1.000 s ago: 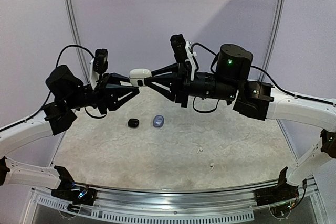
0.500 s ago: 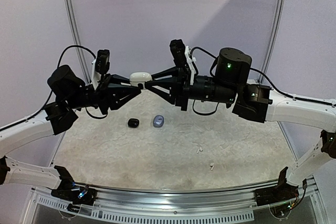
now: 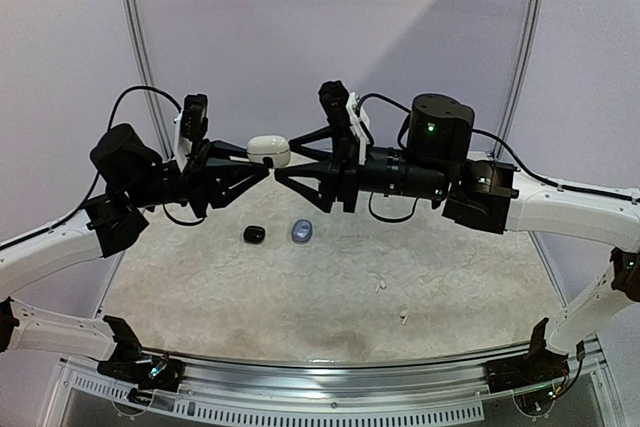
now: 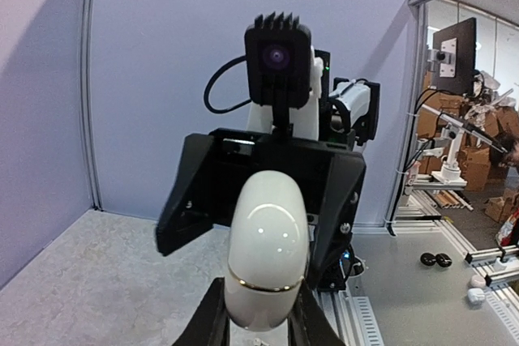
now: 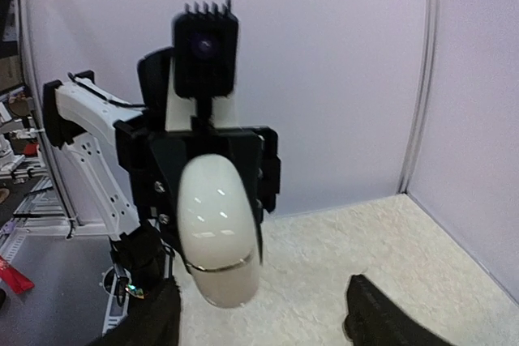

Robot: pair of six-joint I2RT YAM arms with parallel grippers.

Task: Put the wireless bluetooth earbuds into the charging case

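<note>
A white charging case (image 3: 268, 150) hangs in the air at mid-table height, closed along its gold seam (image 4: 263, 287). My left gripper (image 3: 262, 161) is shut on its lower end, with fingers (image 4: 212, 323) on either side. Facing it, my right gripper (image 3: 285, 163) is open, its fingers (image 5: 379, 318) spread wide and off the case (image 5: 217, 228). Two tiny white earbuds (image 3: 380, 287) (image 3: 403, 318) lie on the mat to the right of centre, far below both grippers.
A small black case (image 3: 254, 234) and a grey-blue case (image 3: 302, 230) sit on the mat beneath the grippers. Purple walls close the back and sides. A metal rail (image 3: 330, 387) runs along the near edge.
My right gripper has opened and let go of the white case, which stays in my left gripper. The case looks the same as before, still held up and closed.
</note>
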